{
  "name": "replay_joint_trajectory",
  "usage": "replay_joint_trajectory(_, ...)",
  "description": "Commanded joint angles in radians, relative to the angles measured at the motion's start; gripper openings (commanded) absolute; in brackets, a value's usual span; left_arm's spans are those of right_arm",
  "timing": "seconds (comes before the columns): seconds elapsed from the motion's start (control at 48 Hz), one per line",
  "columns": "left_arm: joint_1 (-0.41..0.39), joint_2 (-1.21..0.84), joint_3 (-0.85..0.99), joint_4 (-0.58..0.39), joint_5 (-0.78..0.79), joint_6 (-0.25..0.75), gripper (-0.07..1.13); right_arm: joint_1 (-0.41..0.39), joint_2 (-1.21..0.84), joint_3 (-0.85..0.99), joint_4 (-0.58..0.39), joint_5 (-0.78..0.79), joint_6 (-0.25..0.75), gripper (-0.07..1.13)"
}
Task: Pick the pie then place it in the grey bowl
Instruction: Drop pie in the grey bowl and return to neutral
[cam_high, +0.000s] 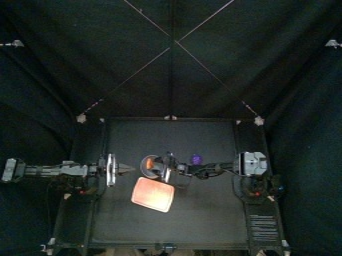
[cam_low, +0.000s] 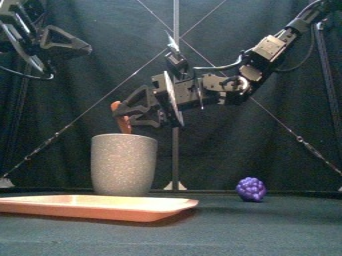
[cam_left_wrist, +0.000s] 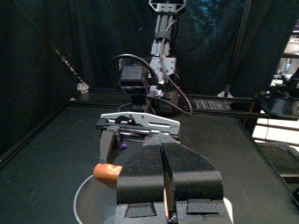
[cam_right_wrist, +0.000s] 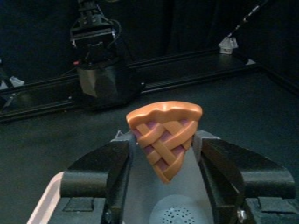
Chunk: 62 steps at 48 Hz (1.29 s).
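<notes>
Currently, we observe the right claw (cam_right_wrist: 165, 154) clenched on a tan, wedge-shaped toy pie slice (cam_right_wrist: 166, 133) with a lattice crust. One jaw presses each flat side of the slice, and the crust edge points away from the wrist.

In the front view, the right arm comes down from the upper right and reaches past the middle. It holds the toy pie slice (cam_low: 123, 118) directly above the tall grey speckled cup (cam_low: 123, 165). The lower tip of the slice is level with the cup's rim. We cannot tell whether the tip is inside the opening. The right wrist view shows the pale mouth of the cup directly beneath the slice.

The grey speckled cup stands upright on the black surface (cam_low: 267, 232), a little toward the left edge from the middle. A flat pink tray (cam_low: 80, 207) lies between the cup and the front edge of the surface, close to the cup. A small knobbly purple toy (cam_low: 251, 188) sits on the surface on the side of the cup nearer the right edge, apart from both cup and tray.

The left claw (cam_left_wrist: 167, 175) is clenched on nothing, its jaws pressed together. It rests raised near the left edge of the surface, pointing at the cup.
</notes>
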Motion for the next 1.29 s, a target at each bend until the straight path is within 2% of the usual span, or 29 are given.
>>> replay_joint_trajectory(0.021,0.0,0.005,-0.014,0.0,-0.009,0.003,-0.02,-0.005,-0.02,-0.025,0.018,0.015,0.0,0.87)
replay_joint_trajectory(0.125,0.002,0.005,-0.014,0.0,-0.008,0.003,-0.02,-0.005,-0.023,-0.018,0.028,0.015,-0.003,0.98)
replay_joint_trajectory(0.188,0.002,0.005,-0.012,0.0,-0.008,0.003,-0.02,0.0,-0.029,-0.015,0.028,0.015,-0.003,1.01)
replay_joint_trajectory(0.521,0.002,0.005,-0.005,-0.002,-0.003,0.002,-0.02,0.023,-0.161,0.083,-0.008,0.015,-0.014,1.02)
replay_joint_trajectory(0.667,0.002,0.005,0.003,-0.002,-0.003,0.003,-0.02,0.051,-0.304,0.193,-0.043,0.015,-0.009,1.02)
replay_joint_trajectory(0.979,0.003,0.005,0.005,0.0,-0.003,0.003,-0.02,0.081,-0.569,0.446,-0.048,0.015,-0.006,1.02)
replay_joint_trajectory(1.292,0.008,0.005,0.006,0.002,-0.003,0.003,-0.02,0.074,-0.637,0.525,-0.041,0.015,-0.003,1.02)
